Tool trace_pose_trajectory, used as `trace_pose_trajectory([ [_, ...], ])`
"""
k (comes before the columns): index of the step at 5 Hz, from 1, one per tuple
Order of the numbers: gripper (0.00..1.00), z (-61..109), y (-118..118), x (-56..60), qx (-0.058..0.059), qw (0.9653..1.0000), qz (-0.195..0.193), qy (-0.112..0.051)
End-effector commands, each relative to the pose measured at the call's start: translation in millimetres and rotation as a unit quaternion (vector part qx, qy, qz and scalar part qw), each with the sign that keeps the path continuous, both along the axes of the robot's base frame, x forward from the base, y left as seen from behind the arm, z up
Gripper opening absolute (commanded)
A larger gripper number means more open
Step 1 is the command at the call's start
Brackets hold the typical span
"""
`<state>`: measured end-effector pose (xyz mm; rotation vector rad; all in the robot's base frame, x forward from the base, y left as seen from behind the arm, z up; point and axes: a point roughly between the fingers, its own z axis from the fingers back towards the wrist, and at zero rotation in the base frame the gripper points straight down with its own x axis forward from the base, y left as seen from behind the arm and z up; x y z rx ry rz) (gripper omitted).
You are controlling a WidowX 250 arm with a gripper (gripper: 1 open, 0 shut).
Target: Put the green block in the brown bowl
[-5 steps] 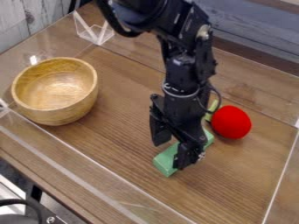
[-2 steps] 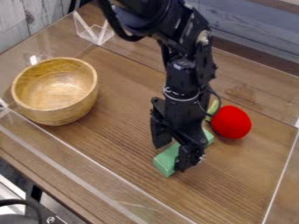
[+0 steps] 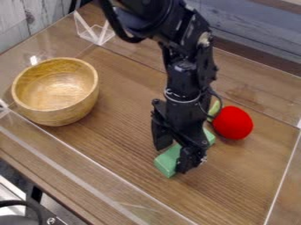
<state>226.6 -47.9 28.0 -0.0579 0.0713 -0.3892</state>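
Note:
The green block [image 3: 168,162] lies on the wooden table, right of centre and toward the front; its near and far ends show, the middle is hidden behind my gripper [image 3: 177,156]. The black gripper points straight down over the block with its fingers [image 3: 159,138] spread to either side of it, open and low against the table. The brown bowl [image 3: 55,90] stands empty at the left, well apart from the arm.
A red strawberry-like toy [image 3: 231,123] with a green top sits just right of the arm. Clear plastic walls [image 3: 94,33] edge the table at the back, left and front. The tabletop's right edge [image 3: 282,189] runs far from the block.

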Motion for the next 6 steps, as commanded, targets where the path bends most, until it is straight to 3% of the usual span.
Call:
trace_pose_trajectory([
  [1,1.00,5.0,2.1,4.4,-0.003,0.9999,0.007,-0.012],
  [2,1.00,5.1,2.9,4.6,-0.004,0.9999,0.010,-0.013],
  [3,0.00,0.6,4.2,5.3,-0.003,0.9999,0.014,-0.009],
  [6,0.00,12.6,7.9,5.0,-0.007,0.9995,0.027,-0.017],
])
